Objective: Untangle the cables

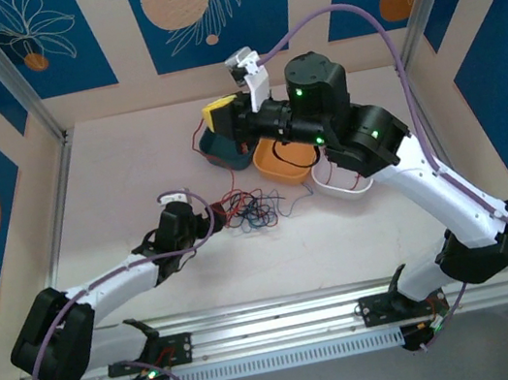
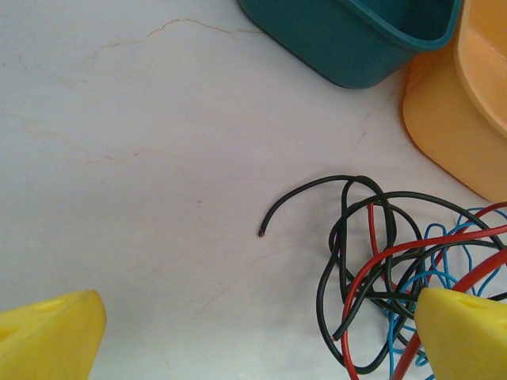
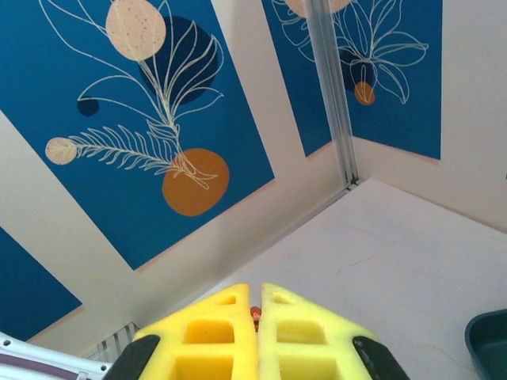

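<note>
Tangled on table [image 2: 142, 158] near teal bin [image 2: 356, 39]: cables [image 2: 372, 273], partly hidden under one pad [image 2: 467, 336] and cut off at the picture's edge. Left gripper [image 2: 253, 340]: spread wide, tips cropped, holding nothing. Right gripper [image 3: 256, 317]: pressed shut on red wire [image 3: 255, 313], barely a speck at the seam.

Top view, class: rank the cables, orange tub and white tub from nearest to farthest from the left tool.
1. The cables, just right of the left tool.
2. The orange tub, behind them.
3. The white tub, farthest right.
</note>
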Available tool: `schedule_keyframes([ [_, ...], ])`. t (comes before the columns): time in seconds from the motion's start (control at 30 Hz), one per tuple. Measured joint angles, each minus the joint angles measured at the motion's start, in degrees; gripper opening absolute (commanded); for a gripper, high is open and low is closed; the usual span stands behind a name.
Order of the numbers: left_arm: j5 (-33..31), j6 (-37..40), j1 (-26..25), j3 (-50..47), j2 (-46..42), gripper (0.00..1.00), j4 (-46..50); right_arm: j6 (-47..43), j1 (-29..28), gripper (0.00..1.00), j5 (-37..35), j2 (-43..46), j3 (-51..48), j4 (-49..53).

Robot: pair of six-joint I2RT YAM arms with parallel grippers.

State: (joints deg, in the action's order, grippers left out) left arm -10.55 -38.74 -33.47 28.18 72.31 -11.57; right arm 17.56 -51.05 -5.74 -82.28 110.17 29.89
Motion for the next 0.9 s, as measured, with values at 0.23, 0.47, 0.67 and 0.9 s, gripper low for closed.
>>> schedule_keyframes([
  [0.23, -0.02, 0.0, 0.0, -0.02, 0.0, 1.0, 0.0, -1.62, 0.0, 0.0, -0.11, 0.0, 3.52, 2.64],
  [0.47, -0.02, 0.0, 0.0, -0.02, 0.0, 1.0, 0.0, -2.99, 0.0, 0.0, -0.24, 0.09, 7.69, 4.68],
  [0.67, -0.02, 0.0, 0.0, -0.02, 0.22, 1.0, -0.02, -4.04, 0.0, 0.0, -0.28, 1.44, 8.79, 5.77],
  [0.9, -0.02, 0.0, 0.0, -0.02, 0.31, 1.0, -0.04, -5.11, 0.0, 0.0, -1.66, 4.07, 8.9, 6.29],
])
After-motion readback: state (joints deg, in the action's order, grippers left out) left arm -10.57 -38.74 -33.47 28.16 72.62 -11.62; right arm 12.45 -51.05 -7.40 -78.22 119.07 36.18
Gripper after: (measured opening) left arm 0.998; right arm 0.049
